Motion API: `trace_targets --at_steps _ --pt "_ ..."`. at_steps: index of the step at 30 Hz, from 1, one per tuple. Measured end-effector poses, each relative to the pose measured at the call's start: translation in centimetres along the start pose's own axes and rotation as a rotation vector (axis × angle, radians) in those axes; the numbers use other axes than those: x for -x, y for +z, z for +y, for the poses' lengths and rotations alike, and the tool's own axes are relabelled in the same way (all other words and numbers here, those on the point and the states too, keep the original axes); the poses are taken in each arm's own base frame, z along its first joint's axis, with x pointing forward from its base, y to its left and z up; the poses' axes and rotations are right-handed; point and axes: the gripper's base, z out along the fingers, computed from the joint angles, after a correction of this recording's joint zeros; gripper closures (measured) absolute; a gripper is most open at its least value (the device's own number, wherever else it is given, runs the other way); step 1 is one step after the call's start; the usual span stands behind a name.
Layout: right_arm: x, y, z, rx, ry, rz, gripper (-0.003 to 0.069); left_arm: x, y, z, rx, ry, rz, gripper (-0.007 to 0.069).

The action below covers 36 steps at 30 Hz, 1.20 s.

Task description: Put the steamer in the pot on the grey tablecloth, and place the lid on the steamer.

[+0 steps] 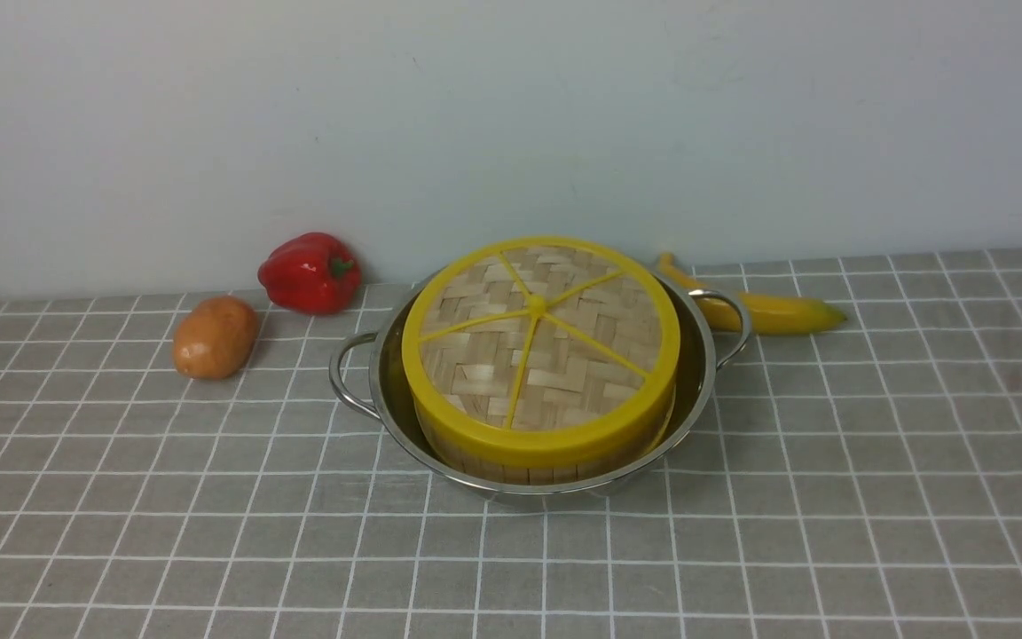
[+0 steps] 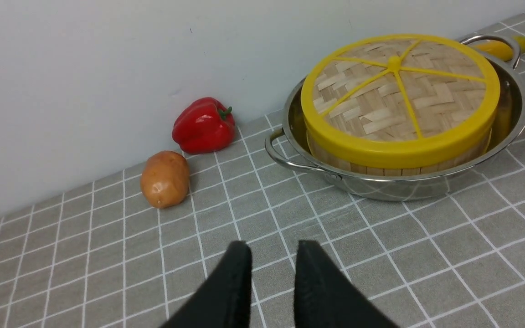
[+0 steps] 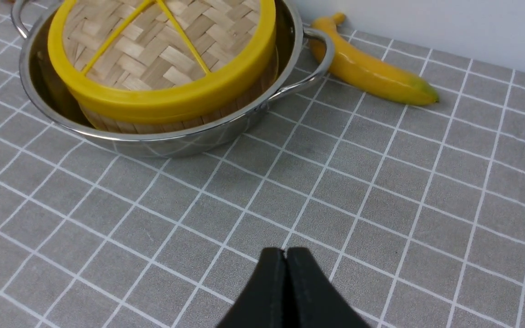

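A wide, shallow, shiny stainless-steel pot with two loop side handles (image 1: 697,417) is set on a grey tablecloth with a thin white grid of squares (image 1: 280,532), by which the surface is covered. Inside the pot, a round bamboo steamer with a straight slatted wall (image 1: 511,470) is seated, its side surrounded by the steel rim. The steamer is covered by a flat round woven-bamboo lid with a yellow rim and five yellow spokes meeting at a centre knob (image 1: 475,373). Most of the steamer is hidden beneath the lid and within the pot.

To the left of the pot, a glossy red bell pepper with a green stem (image 1: 309,273) is seen near the wall, and an orange-brown rounded object (image 1: 216,337) is placed just beside it, slightly nearer the camera. On the right, a curved yellow banana-shaped object with a greenish tip (image 1: 782,314) is partly hidden behind the pot's right handle. The scene is backed by a plain pale wall (image 1: 511,115).

The tips of the left gripper (image 2: 266,255) are held apart with a narrow gap, and nothing is gripped between them. The tips of the right gripper (image 3: 285,259) are brought together, with nothing held.
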Motion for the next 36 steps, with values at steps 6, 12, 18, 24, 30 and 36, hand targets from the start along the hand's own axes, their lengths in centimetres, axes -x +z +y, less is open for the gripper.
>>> trace_targets --at_steps 6,12,18,24,30,36 --pt "0.0 -0.3 -0.1 -0.016 -0.047 -0.014 0.065 0.0 0.0 0.0 -0.001 -0.001 0.0 0.0467" --pt "-0.2 -4.5 -0.3 -0.057 -0.088 -0.207 0.0628 0.0 0.0 0.0 -0.001 -0.001 0.001 0.0459" --pt "-1.2 -8.8 -0.6 -0.134 -0.118 -0.415 0.0595 0.0 0.0 0.0 -0.001 -0.001 0.001 0.0447" --pt "-4.1 -9.3 -1.0 -0.244 -0.102 -0.502 0.0561 0.0 0.0 0.0 -0.001 -0.001 0.001 0.0435" --pt "-7.6 -6.6 -1.6 -0.315 0.018 -0.566 0.0522 0.0 0.0 0.0 -0.001 -0.001 0.001 0.043" --pt "-10.3 -3.4 -2.8 -0.374 0.134 -0.567 0.0492 0.0 0.0 0.0 -0.001 -0.001 0.001 0.0423"
